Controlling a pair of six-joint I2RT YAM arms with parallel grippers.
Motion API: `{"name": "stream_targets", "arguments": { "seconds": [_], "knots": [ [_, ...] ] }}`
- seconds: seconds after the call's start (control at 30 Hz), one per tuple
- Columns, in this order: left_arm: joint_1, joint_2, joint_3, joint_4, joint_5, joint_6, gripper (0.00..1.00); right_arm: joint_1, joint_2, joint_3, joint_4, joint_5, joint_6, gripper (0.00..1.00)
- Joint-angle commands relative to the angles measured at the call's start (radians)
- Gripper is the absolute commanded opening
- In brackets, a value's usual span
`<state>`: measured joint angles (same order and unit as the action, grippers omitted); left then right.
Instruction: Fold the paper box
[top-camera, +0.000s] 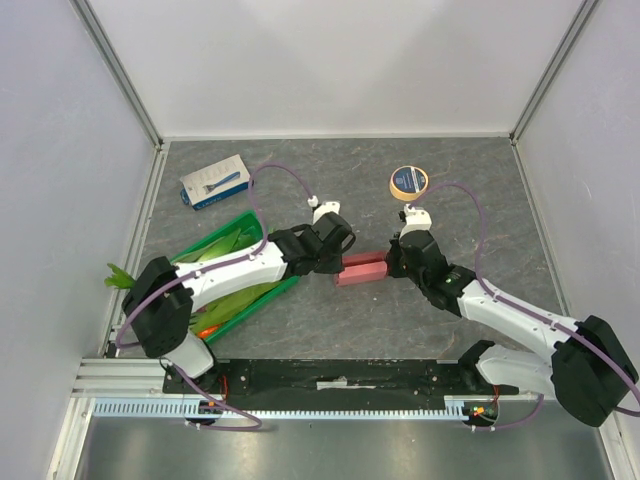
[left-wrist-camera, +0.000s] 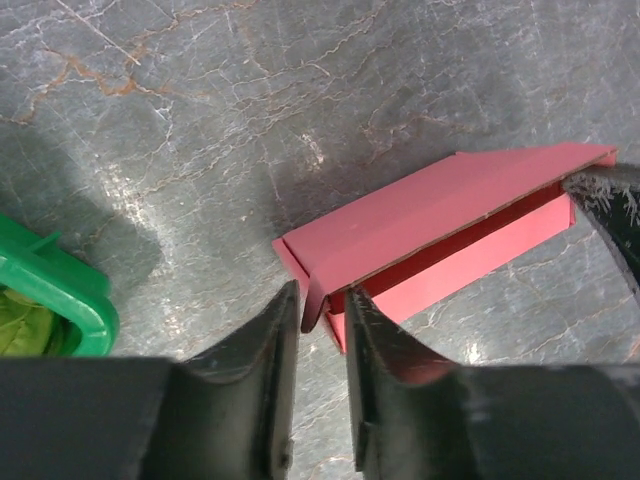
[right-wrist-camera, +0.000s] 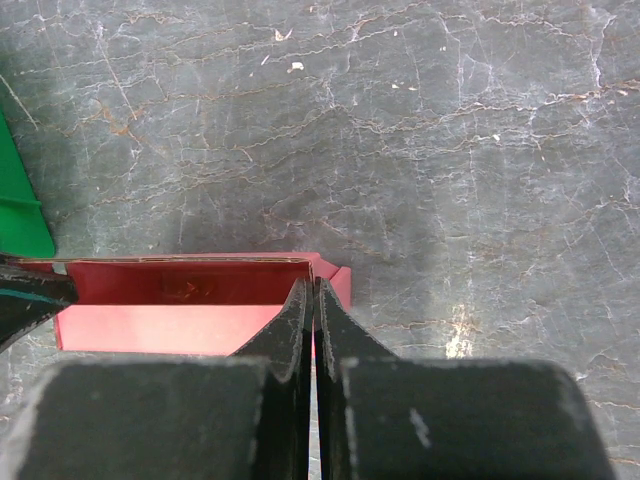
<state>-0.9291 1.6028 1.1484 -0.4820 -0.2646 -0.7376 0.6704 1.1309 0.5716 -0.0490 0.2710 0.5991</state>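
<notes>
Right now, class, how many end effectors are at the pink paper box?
2. The left end effector sits at the left end of the paper box, fingers parted around its edge. The right end effector is pinched shut on the box's right end.

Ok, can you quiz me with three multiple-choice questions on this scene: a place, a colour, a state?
1. Where is the paper box? A hanging in the air; B on the table between both grippers; C against the back wall.
2. The crate's colour? A green; B yellow; C white.
3. The right gripper's fingers are: A spread wide; B closed together; C out of sight.
Answers: A, it is held up between the left gripper and the right one; A, its rim is green; B, the wrist view shows them pressed together.
</notes>
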Motion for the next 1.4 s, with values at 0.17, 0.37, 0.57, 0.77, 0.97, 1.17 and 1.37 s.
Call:
{"name": "stream_targets", "arguments": {
  "seconds": [0.17, 0.37, 0.57, 0.77, 0.97, 1.17, 1.37],
  "knots": [
    [0.076, -0.239, -0.114, 0.134, 0.118, 0.127, 0.47, 0.008, -0.026, 0.020, 0.020, 0.007, -0.050, 0.00],
    [0.144, -0.231, -0.078, 0.142, 0.372, 0.340, 0.42, 0.008, -0.019, 0.031, 0.017, -0.013, -0.062, 0.00],
    [0.174, -0.141, -0.027, 0.149, 0.419, 0.546, 0.47, 0.006, -0.007, 0.036, 0.017, -0.013, -0.076, 0.00],
    [0.263, -0.081, 0.007, 0.234, 0.514, 0.601, 0.45, 0.003, 0.001, 0.050, 0.008, -0.029, -0.088, 0.00],
    [0.302, -0.001, 0.046, 0.226, 0.643, 0.665, 0.38, 0.000, 0.018, 0.060, 0.008, -0.046, -0.088, 0.00],
    [0.308, 0.032, 0.067, 0.223, 0.671, 0.670, 0.31, -0.005, 0.026, 0.066, 0.011, -0.053, -0.091, 0.00],
    [0.308, -0.030, 0.016, 0.241, 0.639, 0.620, 0.43, -0.006, 0.027, 0.070, 0.009, -0.065, -0.091, 0.00]
  ]
}}
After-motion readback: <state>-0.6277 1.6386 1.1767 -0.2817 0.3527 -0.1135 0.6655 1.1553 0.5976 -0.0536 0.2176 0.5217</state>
